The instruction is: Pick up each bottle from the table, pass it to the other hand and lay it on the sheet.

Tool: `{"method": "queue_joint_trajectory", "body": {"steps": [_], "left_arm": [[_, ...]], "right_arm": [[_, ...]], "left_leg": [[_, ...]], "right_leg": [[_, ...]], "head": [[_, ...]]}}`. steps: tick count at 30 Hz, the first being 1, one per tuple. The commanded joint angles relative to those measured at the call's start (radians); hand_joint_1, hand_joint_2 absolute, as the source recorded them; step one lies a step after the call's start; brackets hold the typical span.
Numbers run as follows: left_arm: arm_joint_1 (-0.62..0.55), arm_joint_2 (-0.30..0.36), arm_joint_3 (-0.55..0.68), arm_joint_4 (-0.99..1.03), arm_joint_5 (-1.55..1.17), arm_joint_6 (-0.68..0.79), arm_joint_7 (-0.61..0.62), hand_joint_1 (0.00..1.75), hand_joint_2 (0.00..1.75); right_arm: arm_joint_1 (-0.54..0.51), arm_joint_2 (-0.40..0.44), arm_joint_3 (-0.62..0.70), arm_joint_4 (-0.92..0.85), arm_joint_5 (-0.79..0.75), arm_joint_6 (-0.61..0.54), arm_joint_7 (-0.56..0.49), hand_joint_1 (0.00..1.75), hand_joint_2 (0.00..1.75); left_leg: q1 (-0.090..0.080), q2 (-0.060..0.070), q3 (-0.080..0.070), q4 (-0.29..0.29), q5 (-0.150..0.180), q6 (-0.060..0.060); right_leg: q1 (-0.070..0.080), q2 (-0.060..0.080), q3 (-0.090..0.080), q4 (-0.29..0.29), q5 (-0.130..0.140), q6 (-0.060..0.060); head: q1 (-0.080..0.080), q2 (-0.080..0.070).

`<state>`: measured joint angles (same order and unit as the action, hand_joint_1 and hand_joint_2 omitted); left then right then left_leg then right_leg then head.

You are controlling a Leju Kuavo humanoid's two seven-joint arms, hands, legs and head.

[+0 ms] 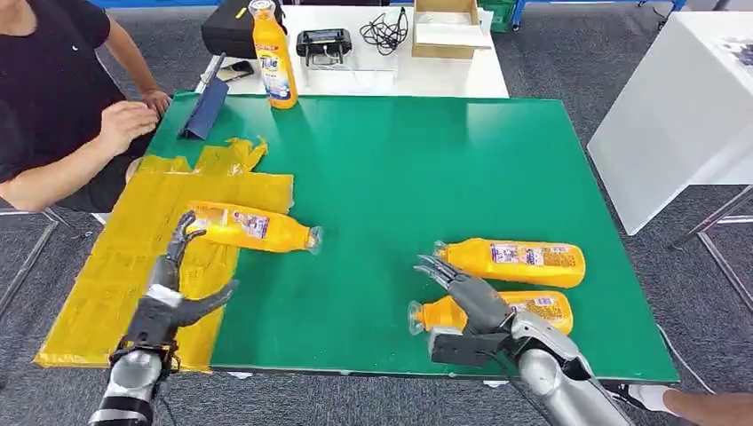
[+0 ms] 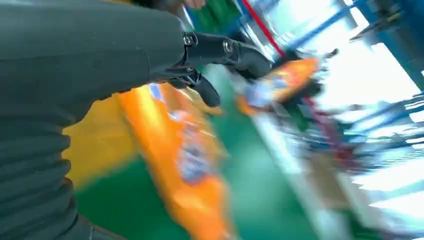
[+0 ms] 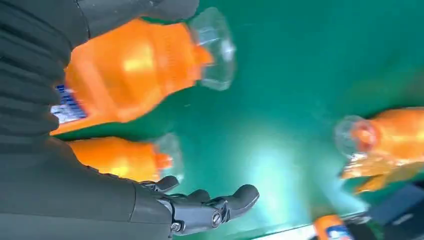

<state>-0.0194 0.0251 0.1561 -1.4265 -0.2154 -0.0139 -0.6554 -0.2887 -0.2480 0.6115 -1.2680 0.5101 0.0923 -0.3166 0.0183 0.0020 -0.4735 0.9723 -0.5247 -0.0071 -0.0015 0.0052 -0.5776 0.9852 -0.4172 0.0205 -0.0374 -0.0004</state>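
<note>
- Currently one orange bottle [image 1: 253, 228] is lying on its side with its body on the yellow sheet [image 1: 133, 266] and its clear cap end reaching past the sheet's edge onto the green table [image 1: 426, 169].
- Two more bottles are lying on their sides near the table's front right corner: the farther bottle [image 1: 513, 263] and the nearer bottle [image 1: 497, 311], both with caps pointing toward the sheet.
- A fourth, upright bottle [image 1: 273, 58] is standing at the table's far edge.
- The left hand [image 1: 173, 284] is holding nothing; its fingers [image 1: 182, 232] are reaching up spread, the tips just beside the base end of the bottle on the sheet, though whether they are touching it is unclear, and its thumb is sticking out sideways.
- The right hand [image 1: 466, 297] is hovering with fingers extended and slightly apart, gripping nothing, lying over the nearer bottle with its tips close by the farther bottle's cap; contact cannot be told.
- Open green surface is stretching between the sheet and the right-hand pair of bottles.
- The sheet is hanging over the table's left edge, crumpled at its far end.
- Both silver arms are coming in from the front edge, the left forearm rising steeply, the right angled inward.
- A seated person [image 1: 62, 98] is resting a hand near the table's far left corner, beside a dark blue folder [image 1: 206, 108].
</note>
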Motion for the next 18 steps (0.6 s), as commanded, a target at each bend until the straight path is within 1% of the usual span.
{"method": "queue_joint_trajectory", "body": {"steps": [1, 4, 8, 12, 15, 16, 18], "left_arm": [[0.069, -0.098, 0.123, -0.226, 0.030, -0.072, -0.004, 0.00, 1.75], [0.082, -0.098, 0.121, -0.220, 0.024, -0.076, -0.008, 0.00, 1.75], [0.083, -0.098, 0.122, -0.217, 0.024, -0.076, -0.009, 0.00, 1.75], [0.090, -0.099, 0.148, -0.204, 0.043, -0.088, -0.017, 0.00, 1.75], [0.091, -0.096, 0.161, -0.194, 0.074, -0.131, -0.020, 0.00, 1.75], [0.091, -0.094, 0.160, -0.196, 0.060, -0.125, -0.024, 0.00, 1.75], [0.092, -0.095, 0.159, -0.199, 0.064, -0.132, -0.023, 0.00, 1.75]], "right_arm": [[0.008, -0.039, -0.072, 0.045, 0.030, 0.000, 0.019, 0.00, 1.75], [0.016, -0.070, -0.086, 0.013, 0.033, 0.013, 0.014, 0.00, 1.75], [0.020, -0.075, -0.089, 0.002, 0.032, 0.017, 0.012, 0.00, 1.75], [0.049, -0.112, -0.101, -0.063, 0.034, 0.031, 0.012, 0.00, 1.75], [0.042, -0.128, -0.092, -0.038, 0.046, 0.055, 0.016, 0.00, 1.75], [0.047, -0.130, -0.093, -0.027, 0.047, 0.055, 0.015, 0.00, 1.75], [0.065, -0.147, -0.088, -0.021, 0.053, 0.057, 0.014, 0.00, 1.75]], "left_leg": [[0.000, 0.000, 0.002, -0.001, -0.001, 0.002], [0.000, -0.002, 0.002, -0.001, -0.001, 0.002], [-0.001, -0.001, 0.001, -0.001, 0.000, 0.002], [-0.001, -0.001, 0.001, -0.001, 0.000, 0.001], [-0.001, -0.001, 0.003, -0.002, -0.001, 0.002], [0.000, -0.001, 0.001, -0.001, 0.000, 0.001], [0.000, -0.001, 0.004, -0.003, -0.001, 0.002]], "right_leg": [[0.000, 0.000, 0.002, -0.001, 0.000, 0.001], [0.000, -0.002, 0.002, -0.002, -0.001, 0.000], [0.000, -0.001, 0.001, -0.002, 0.000, 0.000], [0.000, -0.001, 0.001, -0.001, 0.000, 0.000], [0.000, -0.001, 0.002, -0.002, -0.001, 0.001], [0.000, -0.001, 0.001, -0.001, 0.000, 0.000], [0.000, -0.001, 0.003, -0.003, -0.001, 0.001]], "head": [[0.000, 0.000], [0.000, 0.000], [0.000, 0.000], [0.000, 0.000], [0.000, 0.000], [0.000, 0.000], [0.000, 0.000]]}}
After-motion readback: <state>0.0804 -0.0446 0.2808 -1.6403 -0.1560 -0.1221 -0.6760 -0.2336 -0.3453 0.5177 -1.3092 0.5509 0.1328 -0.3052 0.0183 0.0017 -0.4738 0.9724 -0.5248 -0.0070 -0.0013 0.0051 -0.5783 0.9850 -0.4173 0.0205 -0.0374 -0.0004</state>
